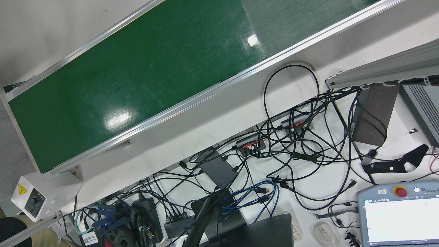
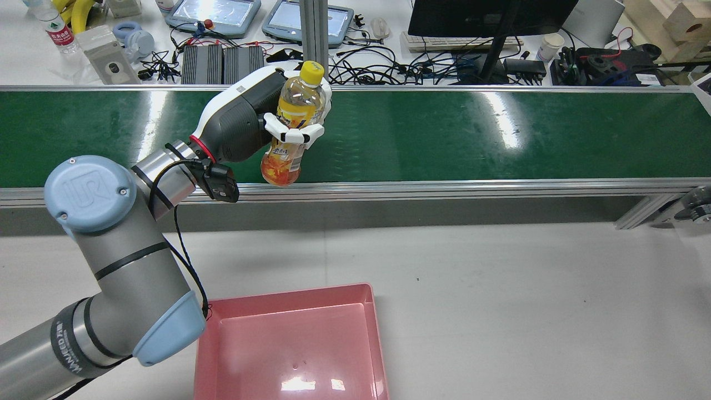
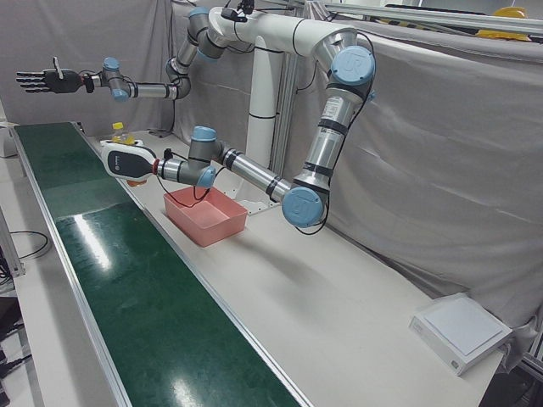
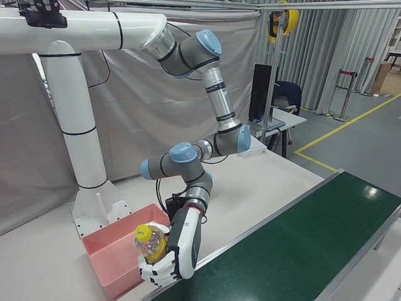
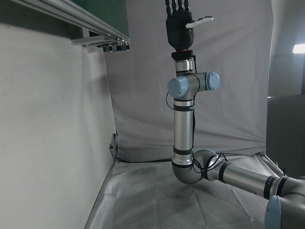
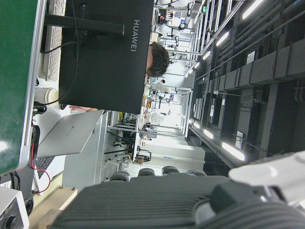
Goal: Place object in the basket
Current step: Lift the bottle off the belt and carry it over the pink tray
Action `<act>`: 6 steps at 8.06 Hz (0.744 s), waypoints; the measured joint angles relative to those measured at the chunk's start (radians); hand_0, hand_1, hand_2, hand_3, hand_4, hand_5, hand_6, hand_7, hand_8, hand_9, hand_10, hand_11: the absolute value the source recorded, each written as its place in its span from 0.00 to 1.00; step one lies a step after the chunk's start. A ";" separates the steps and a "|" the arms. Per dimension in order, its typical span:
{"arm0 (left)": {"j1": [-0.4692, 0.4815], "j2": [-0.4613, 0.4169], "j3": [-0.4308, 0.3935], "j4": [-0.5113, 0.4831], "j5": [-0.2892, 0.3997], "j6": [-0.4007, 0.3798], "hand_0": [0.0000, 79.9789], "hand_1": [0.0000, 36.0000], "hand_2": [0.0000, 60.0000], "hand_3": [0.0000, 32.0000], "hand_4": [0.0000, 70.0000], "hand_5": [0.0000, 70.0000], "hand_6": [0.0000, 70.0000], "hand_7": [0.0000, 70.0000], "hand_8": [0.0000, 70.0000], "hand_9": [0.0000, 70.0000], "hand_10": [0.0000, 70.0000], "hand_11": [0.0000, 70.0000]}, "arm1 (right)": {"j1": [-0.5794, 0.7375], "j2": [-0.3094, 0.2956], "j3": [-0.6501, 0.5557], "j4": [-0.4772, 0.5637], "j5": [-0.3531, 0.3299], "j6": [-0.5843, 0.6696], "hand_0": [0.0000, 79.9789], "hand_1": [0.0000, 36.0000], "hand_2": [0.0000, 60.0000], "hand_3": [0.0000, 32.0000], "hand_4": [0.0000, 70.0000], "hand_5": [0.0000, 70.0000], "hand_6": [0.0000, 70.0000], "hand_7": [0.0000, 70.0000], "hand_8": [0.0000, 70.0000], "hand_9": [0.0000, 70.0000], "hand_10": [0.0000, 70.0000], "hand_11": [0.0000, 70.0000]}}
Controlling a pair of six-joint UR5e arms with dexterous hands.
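Yellow-capped drink bottle (image 2: 293, 125), slightly tilted, clasped in the left hand (image 2: 261, 119) above the near edge of the green conveyor belt (image 2: 444, 133); pink basket (image 2: 289, 344) on the desk (image 2: 527, 300); right hand (image 3: 41, 80) raised, fingers spread, holding nothing.

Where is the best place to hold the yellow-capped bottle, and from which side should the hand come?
Probably the mid-body, from the side: the bottle is tall, round and nearly upright, so fingers can wrap its label band. The left hand holds it this way now.
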 measured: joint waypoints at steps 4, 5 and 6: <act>0.115 0.118 -0.195 0.080 0.000 0.071 0.70 0.80 1.00 0.00 0.75 1.00 0.81 0.97 0.99 1.00 0.97 1.00 | 0.000 0.000 0.000 0.000 0.000 0.000 0.00 0.00 0.00 0.00 0.00 0.00 0.00 0.00 0.00 0.00 0.00 0.00; 0.148 0.120 -0.209 0.087 -0.002 0.086 0.70 0.76 1.00 0.00 0.74 1.00 0.79 0.96 0.99 1.00 0.97 1.00 | 0.000 0.000 0.000 0.000 0.000 0.000 0.00 0.00 0.00 0.00 0.00 0.00 0.00 0.00 0.00 0.00 0.00 0.00; 0.175 0.122 -0.222 0.092 -0.005 0.106 0.70 0.72 1.00 0.00 0.72 1.00 0.76 0.93 0.96 1.00 0.94 1.00 | 0.000 0.000 0.000 0.000 0.000 0.000 0.00 0.00 0.00 0.00 0.00 0.00 0.00 0.00 0.00 0.00 0.00 0.00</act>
